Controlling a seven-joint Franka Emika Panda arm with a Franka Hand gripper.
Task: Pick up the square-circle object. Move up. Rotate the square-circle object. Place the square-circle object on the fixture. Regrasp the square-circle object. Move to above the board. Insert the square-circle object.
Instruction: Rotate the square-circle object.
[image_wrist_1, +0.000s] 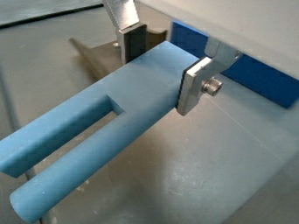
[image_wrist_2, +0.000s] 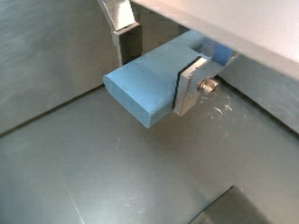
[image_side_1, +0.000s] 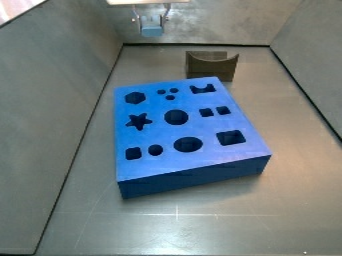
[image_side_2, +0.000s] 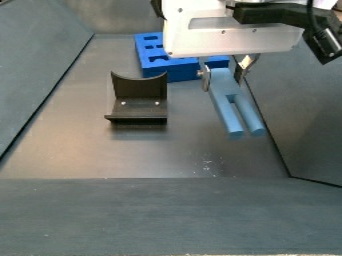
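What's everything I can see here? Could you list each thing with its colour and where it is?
Board: one, bright blue with dark shaped cutouts, lying flat on the floor.
Fixture: one, dark brown, open-topped, standing on the floor beside the board.
Square-circle object: one, light grey-blue peg, held in the air off the floor, clear of the fixture.
Gripper: one, silver plate fingers closed on the peg's square end, raised above the floor near the back wall in a side view.

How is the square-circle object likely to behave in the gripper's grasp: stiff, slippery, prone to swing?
The square-circle object probably stays stiff: it juts straight from the gripper without sagging. Clamped near one end, its long overhang may pivot if bumped. Its smooth, flat faces likely seat well against the pads, though could slip.
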